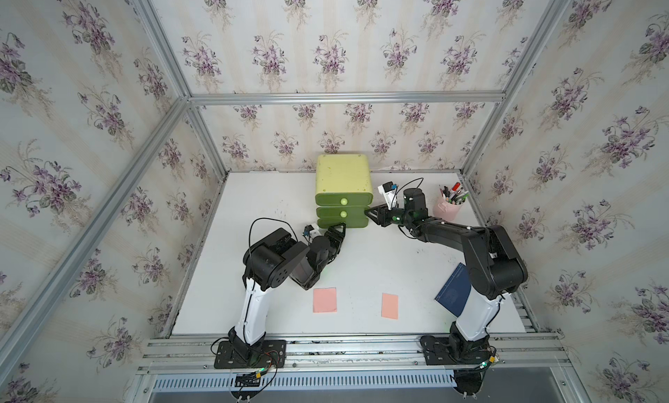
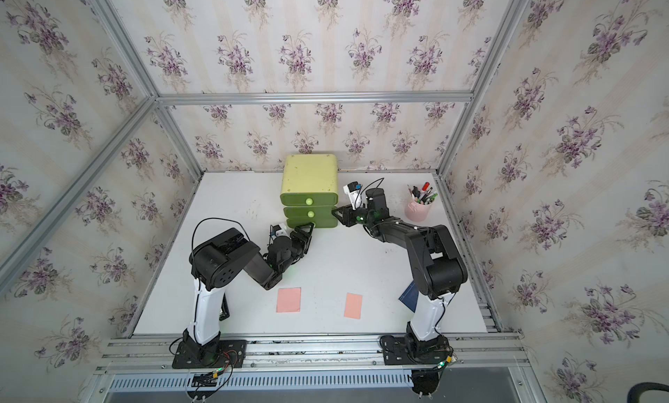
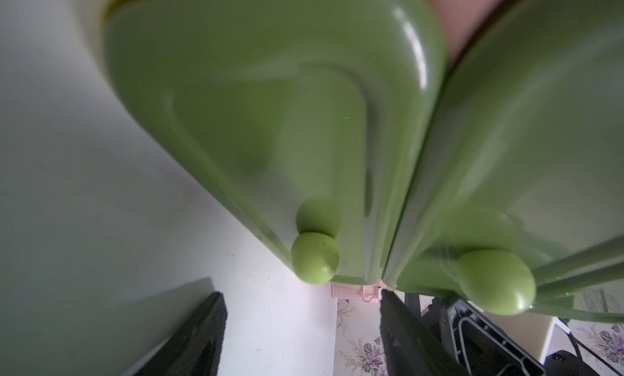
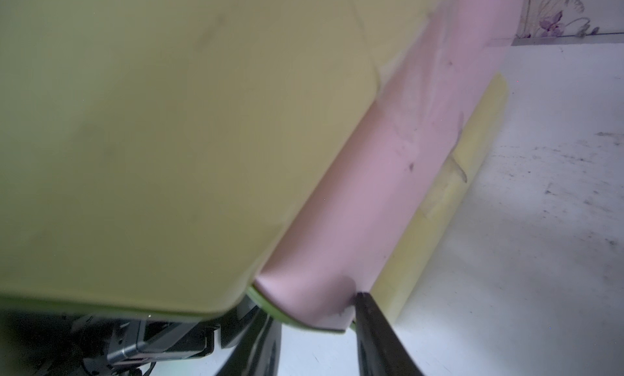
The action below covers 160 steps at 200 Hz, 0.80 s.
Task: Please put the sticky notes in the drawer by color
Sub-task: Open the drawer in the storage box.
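Observation:
The drawer (image 1: 343, 180) (image 2: 309, 178) stands at the back of the white table (image 1: 260, 202), a pale yellow-green chest with three green faces. Two salmon pink sticky notes (image 1: 324, 300) (image 1: 390, 306) lie flat near the front edge, also in a top view (image 2: 288, 300) (image 2: 353, 305). My left gripper (image 1: 338, 234) (image 3: 300, 293) is open just in front of the bottom face, whose knob (image 3: 314, 257) sits a little beyond the fingertips. My right gripper (image 1: 368, 213) (image 4: 312, 303) is shut on a drawer's front right corner, one fingertip (image 4: 361, 300) against its pink side wall (image 4: 388, 175).
A pink pen cup (image 1: 449, 207) full of pens stands at the back right, close behind the right arm. A dark blue booklet (image 1: 454, 292) lies at the front right, partly under that arm. Papered walls and metal frame rails enclose the table.

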Each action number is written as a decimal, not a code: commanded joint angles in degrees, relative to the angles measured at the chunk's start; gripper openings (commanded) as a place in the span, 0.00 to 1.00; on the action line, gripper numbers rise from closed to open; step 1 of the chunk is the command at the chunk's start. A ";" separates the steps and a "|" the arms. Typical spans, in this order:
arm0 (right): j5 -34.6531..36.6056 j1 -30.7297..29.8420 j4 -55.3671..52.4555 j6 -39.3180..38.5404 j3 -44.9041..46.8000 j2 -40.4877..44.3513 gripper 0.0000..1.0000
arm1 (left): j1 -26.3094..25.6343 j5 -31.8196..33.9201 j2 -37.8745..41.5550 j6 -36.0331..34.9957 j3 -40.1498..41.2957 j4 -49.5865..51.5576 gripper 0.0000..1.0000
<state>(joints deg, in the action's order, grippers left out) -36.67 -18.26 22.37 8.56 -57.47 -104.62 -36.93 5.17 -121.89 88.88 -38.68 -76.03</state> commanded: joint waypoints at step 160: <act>3.77 -1.58 -4.70 -4.51 0.02 1.25 0.43 | -0.84 6.12 -8.59 -2.46 -5.89 -4.81 0.29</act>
<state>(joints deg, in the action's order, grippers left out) -33.65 -19.59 18.46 4.75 -57.19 -103.96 -37.80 10.28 -129.49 87.44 -44.45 -83.09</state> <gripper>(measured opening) 0.427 0.325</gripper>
